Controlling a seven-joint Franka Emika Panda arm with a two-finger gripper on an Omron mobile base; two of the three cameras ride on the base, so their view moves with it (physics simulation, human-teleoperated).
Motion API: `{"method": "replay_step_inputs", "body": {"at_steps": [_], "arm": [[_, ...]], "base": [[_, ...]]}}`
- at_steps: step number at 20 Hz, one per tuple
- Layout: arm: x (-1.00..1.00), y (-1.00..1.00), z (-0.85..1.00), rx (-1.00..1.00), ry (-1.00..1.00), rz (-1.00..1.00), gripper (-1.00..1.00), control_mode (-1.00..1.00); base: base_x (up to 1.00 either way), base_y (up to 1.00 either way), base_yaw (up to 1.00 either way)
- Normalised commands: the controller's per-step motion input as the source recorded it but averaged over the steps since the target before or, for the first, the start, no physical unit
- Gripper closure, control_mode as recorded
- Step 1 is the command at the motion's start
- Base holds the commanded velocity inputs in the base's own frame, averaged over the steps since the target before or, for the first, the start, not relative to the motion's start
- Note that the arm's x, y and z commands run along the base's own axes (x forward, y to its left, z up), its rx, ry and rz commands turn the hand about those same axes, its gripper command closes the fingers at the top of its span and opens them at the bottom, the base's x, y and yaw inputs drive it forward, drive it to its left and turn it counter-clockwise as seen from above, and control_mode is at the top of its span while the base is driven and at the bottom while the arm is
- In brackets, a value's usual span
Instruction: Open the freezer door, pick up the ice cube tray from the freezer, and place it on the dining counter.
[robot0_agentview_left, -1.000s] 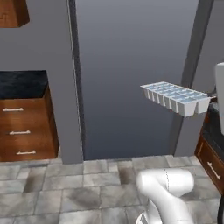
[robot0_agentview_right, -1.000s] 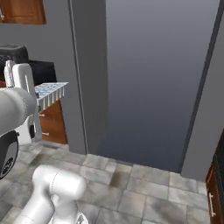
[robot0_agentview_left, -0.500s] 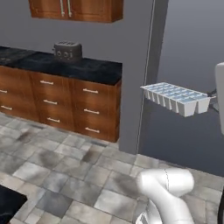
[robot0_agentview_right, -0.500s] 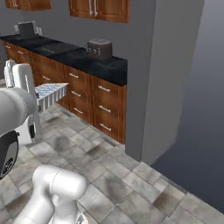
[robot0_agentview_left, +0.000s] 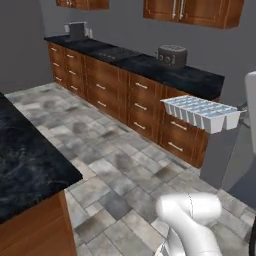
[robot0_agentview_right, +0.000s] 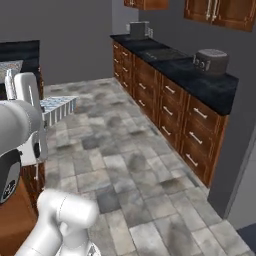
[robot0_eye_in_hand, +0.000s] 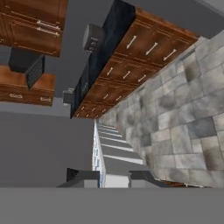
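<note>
The ice cube tray (robot0_agentview_left: 201, 113) is sitting in mid-air at the right of the left base view, pale blue-white, cells facing up, level or nearly so, well clear of the floor. Its right end is running toward the white arm at the frame edge. In the right base view the tray (robot0_agentview_right: 58, 108) is poking out to the right from behind the arm's white body, at left of centre.

In the hand view the tray (robot0_eye_in_hand: 110, 151) is stretching away from the bottom centre toward the middle of the frame, seen edge-on. The gripper (robot0_eye_in_hand: 113, 176) is pinching the tray's near end, with a dark fingertip (robot0_eye_in_hand: 83, 176) on one side and the other on the opposite side, jaws drawn in almost fully against the thin wall. The hold is looking firm; the tray is not sagging.

The dining counter (robot0_agentview_left: 27, 165) is showing as a black marbled slab on a brown wood base, filling the lower left of the left base view. The tray is well apart from it, across open tile floor (robot0_agentview_left: 107, 165).

Behind the tray, a run of brown drawer cabinets (robot0_agentview_left: 125, 97) with a black top is crossing the upper part of the frame. A grey toaster (robot0_agentview_left: 172, 55) is standing on that top, at upper centre. In the right base view the toaster (robot0_agentview_right: 211, 60) is standing at upper right.
</note>
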Motion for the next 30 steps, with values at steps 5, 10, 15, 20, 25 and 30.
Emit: {"method": "replay_step_inputs", "body": {"at_steps": [5, 10, 15, 20, 25, 30], "arm": [[0.0, 0.0, 0.0, 0.0, 0.0, 0.0, 1.0, 1.0], [0.0, 0.0, 0.0, 0.0, 0.0, 0.0, 1.0, 1.0], [0.0, 0.0, 0.0, 0.0, 0.0, 0.0, 1.0, 1.0], [0.0, 0.0, 0.0, 0.0, 0.0, 0.0, 1.0, 1.0], [0.0, 0.0, 0.0, 0.0, 0.0, 0.0, 1.0, 1.0], [0.0, 0.0, 0.0, 0.0, 0.0, 0.0, 1.0, 1.0]], "base": [[0.19, 0.03, 0.72], [0.35, 0.16, 0.71], [0.35, 0.59, 0.62], [0.49, 0.99, 0.49], [0.62, 1.0, 0.4], [0.82, 1.0, 0.25]]}}
